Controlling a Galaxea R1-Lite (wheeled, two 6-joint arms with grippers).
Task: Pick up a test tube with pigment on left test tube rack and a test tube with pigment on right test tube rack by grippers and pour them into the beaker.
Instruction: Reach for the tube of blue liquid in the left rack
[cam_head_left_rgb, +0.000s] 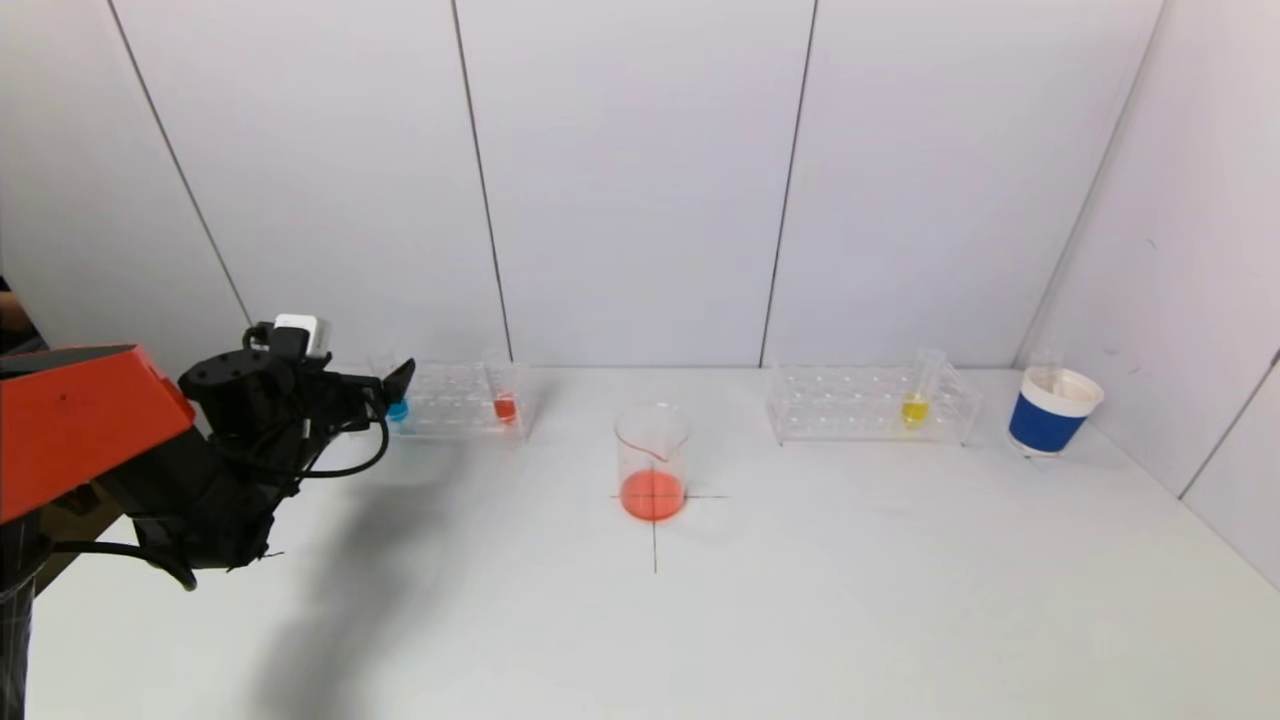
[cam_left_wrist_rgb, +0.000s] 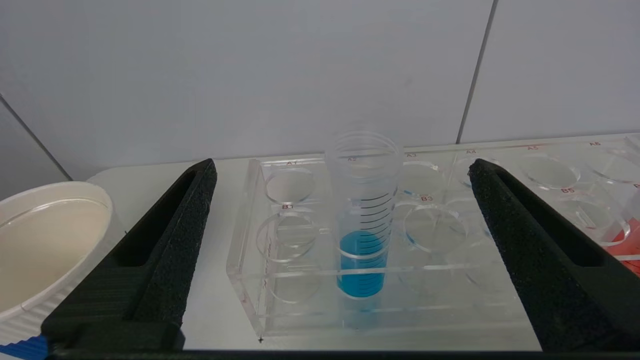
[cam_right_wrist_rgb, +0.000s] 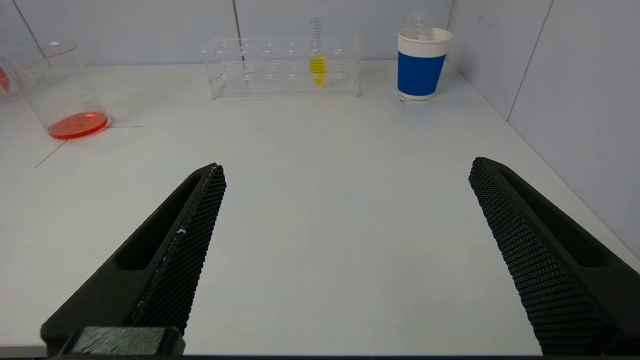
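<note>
1. We have our left gripper (cam_left_wrist_rgb: 345, 170) at about nine o'clock of the table (cam_head_left_rgb: 800, 600), fingers spread wide on either side of the blue tube (cam_left_wrist_rgb: 364, 220); nothing is touched or pinched yet; we judge the wide stance is there to clear the tube's rim before closing.
2. The blue tube stands upright in the left rack (cam_left_wrist_rgb: 280, 280), clear ribbed plastic with printed graduations, pigment filling only its lower part; a red tube (cam_head_left_rgb: 505, 405) sits at the rack's three o'clock end.
3. Our right gripper (cam_right_wrist_rgb: 345, 170) hangs high at the near side, roughly five o'clock, jaws equally spread and empty, pads dark and finely meshed; the yellow tube (cam_right_wrist_rgb: 318, 67) in the right rack (cam_right_wrist_rgb: 240, 85) lies well beyond, toward twelve o'clock from it.
4. The beaker (cam_head_left_rgb: 652, 460), thin clear glass with a spout, sits at the table's centre on a drawn cross, red liquid pooled in its base; we take the cross as a placement mark.
5. A blue-and-white paper cup (cam_head_left_rgb: 1052, 410) stands at two o'clock; another white cup (cam_left_wrist_rgb: 45, 240) sits beside the left rack.
</note>
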